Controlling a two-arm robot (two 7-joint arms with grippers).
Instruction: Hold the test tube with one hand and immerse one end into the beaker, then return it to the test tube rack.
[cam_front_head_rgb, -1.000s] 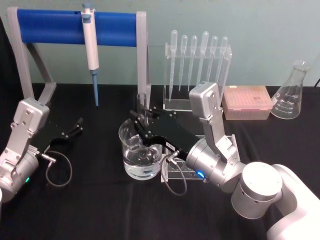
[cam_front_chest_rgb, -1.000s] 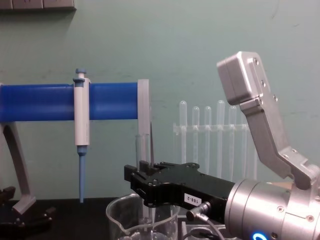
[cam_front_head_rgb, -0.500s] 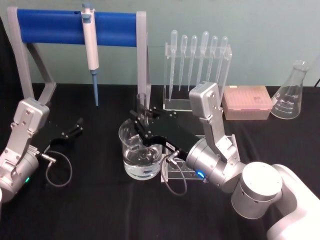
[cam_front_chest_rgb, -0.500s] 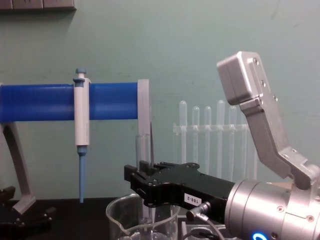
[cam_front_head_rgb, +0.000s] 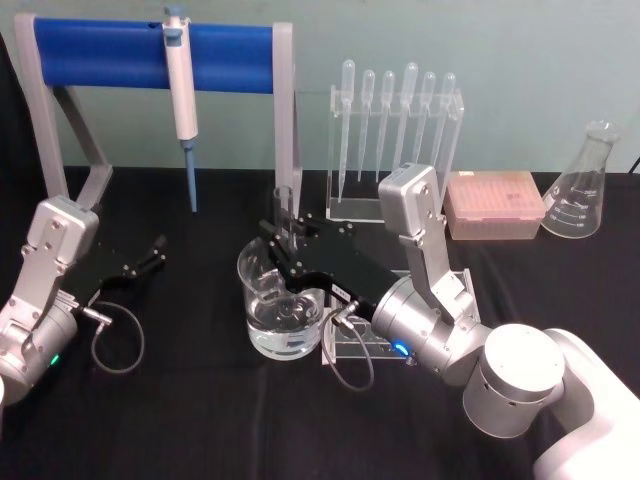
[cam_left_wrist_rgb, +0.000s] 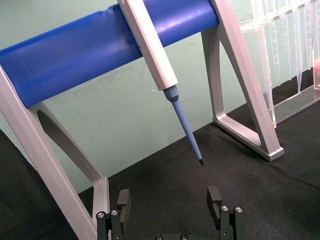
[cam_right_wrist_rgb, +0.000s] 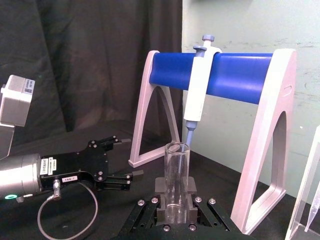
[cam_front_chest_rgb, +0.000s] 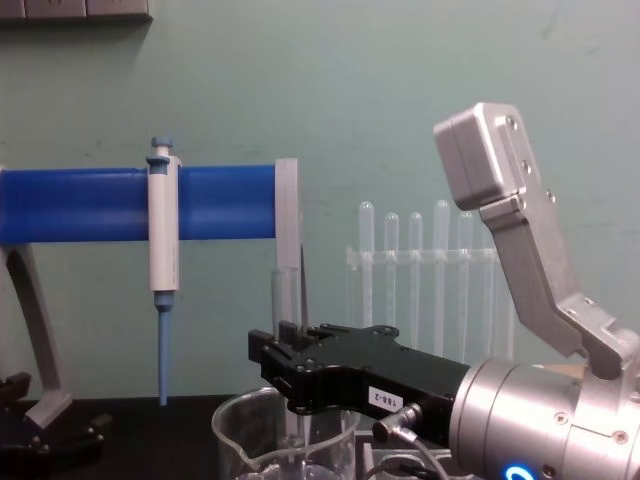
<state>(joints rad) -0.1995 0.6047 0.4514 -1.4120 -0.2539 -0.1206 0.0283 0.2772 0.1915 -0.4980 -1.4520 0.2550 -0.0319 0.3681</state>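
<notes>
My right gripper (cam_front_head_rgb: 289, 243) pinches the clear round-bottomed glass test tube (cam_front_head_rgb: 285, 215) upright over the wide clear glass beaker (cam_front_head_rgb: 281, 306), its lower end inside the rim; I judge a slow, plumb descent best, clear of the glass wall; whether the tip touches the liquid is hidden behind my fingers; my left gripper (cam_left_wrist_rgb: 170, 206) hovers spread above the black worktop (cam_front_head_rgb: 180, 400).

Clear test tube (cam_right_wrist_rgb: 176, 176) upright, lower end inside water-filled glass beaker (cam_front_head_rgb: 281, 306), mid-table
</notes>
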